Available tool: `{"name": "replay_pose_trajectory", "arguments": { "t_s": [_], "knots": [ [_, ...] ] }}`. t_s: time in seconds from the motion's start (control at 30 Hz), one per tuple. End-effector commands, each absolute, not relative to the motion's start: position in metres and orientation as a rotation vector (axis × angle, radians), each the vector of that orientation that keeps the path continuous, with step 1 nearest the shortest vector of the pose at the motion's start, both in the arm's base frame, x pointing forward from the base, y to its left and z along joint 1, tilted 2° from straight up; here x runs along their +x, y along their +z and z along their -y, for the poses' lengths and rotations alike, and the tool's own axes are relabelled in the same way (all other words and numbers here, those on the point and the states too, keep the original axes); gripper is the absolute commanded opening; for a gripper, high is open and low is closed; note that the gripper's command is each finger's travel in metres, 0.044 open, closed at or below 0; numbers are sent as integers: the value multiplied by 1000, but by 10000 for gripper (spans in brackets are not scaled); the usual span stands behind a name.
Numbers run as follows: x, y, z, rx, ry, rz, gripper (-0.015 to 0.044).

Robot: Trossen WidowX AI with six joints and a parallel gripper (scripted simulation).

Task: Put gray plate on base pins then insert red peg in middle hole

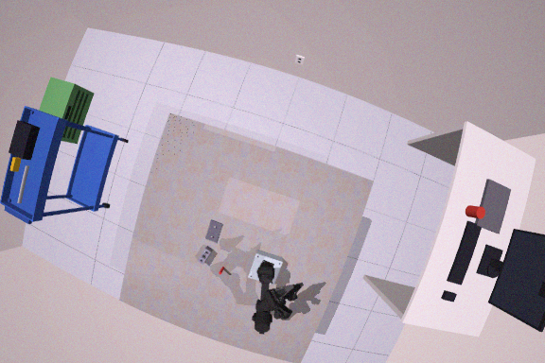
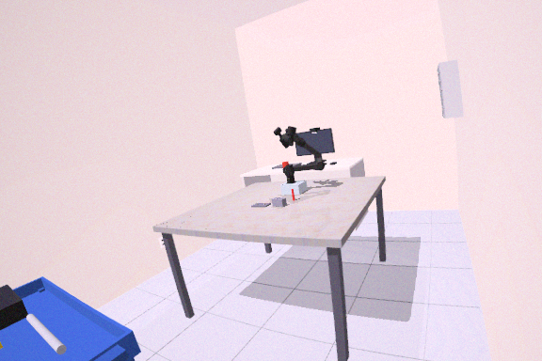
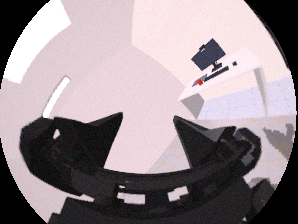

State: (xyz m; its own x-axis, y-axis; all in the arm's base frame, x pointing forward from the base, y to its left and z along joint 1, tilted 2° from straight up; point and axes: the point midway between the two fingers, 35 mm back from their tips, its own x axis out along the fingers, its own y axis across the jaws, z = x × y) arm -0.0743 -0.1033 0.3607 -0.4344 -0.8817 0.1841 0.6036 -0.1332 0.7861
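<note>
The gray plate [image 1: 214, 231] [image 2: 261, 205] lies flat on the table, apart from the base. The gray base [image 1: 206, 255] [image 2: 278, 202] is a small block between the plate and the peg; its pins are too small to make out clearly. The red peg [image 1: 221, 270] [image 2: 293, 195] stands upright on the table near the base, on the side toward the arm's mount. My gripper [image 3: 148, 116] is open, with nothing between its fingers. It is raised high above the table, away from the plate, base and peg, and none of them shows in the wrist view.
The arm stands on a pale mounting box [image 1: 254, 271] [image 2: 293, 188] on the table [image 1: 171, 284] [image 2: 246, 226], close to the peg. A white desk [image 1: 422, 293] with a monitor [image 1: 526, 279] [image 2: 315, 142] [image 3: 208, 54] stands beyond the table. A blue cart [image 1: 93, 165] stands at the opposite side.
</note>
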Motion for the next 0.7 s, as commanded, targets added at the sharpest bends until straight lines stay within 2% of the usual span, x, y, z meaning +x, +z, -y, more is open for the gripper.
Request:
{"name": "replay_pose_trajectory", "arguments": {
  "t_s": [0.0,0.07,0.23,0.47,0.67],
  "knots": [
    [-74,361,103,398,-1772,1017,426],
    [-69,362,110,401,-1768,950,440],
    [-20,363,154,377,-1671,470,440],
    [74,350,192,225,-1366,-141,440],
    [165,324,191,17,-992,-560,440]
  ]
}}
